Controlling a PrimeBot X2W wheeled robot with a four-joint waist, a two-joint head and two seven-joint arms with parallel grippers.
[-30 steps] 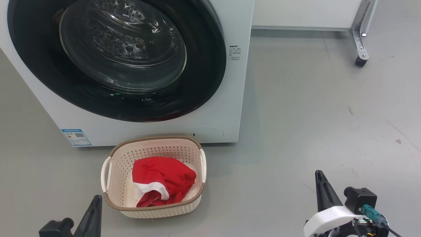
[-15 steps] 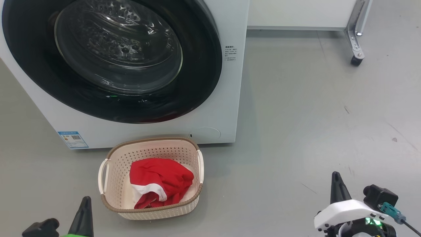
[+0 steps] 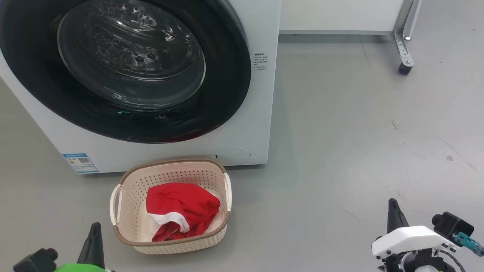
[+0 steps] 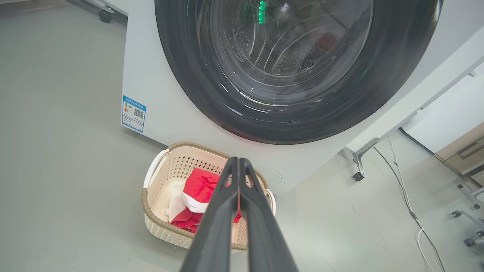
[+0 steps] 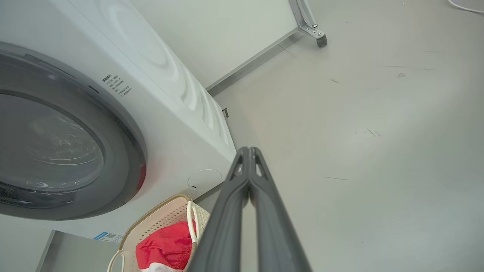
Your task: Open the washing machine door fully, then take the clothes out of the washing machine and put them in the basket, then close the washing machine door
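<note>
The washing machine [image 3: 261, 124] stands at the upper left, and its door [image 3: 223, 98] lies flat against the front, black rim around the glass bowl. On the floor before it sits the cream basket [image 3: 170, 247] with the red clothes [image 3: 181, 209] inside. My left gripper [image 3: 94, 228] is low at the bottom left, beside the basket, shut and empty. At the bottom right, well away from the basket, my right gripper [image 3: 393, 206] is shut too, holding nothing. The left wrist view has the left gripper [image 4: 239, 160] over the basket [image 4: 159, 223]; the right gripper [image 5: 249, 150] points at bare floor.
A metal leg on a castor [image 3: 404, 68] stands at the upper right under a white panel. Grey floor stretches open to the right of the machine. Cables [image 4: 408, 204] and more castor legs lie on the floor in the left wrist view.
The head camera has shifted, so the whole scene slid left. Both grippers are about as low in the view as before, the right one further right. The basket and clothes stay as they were.
</note>
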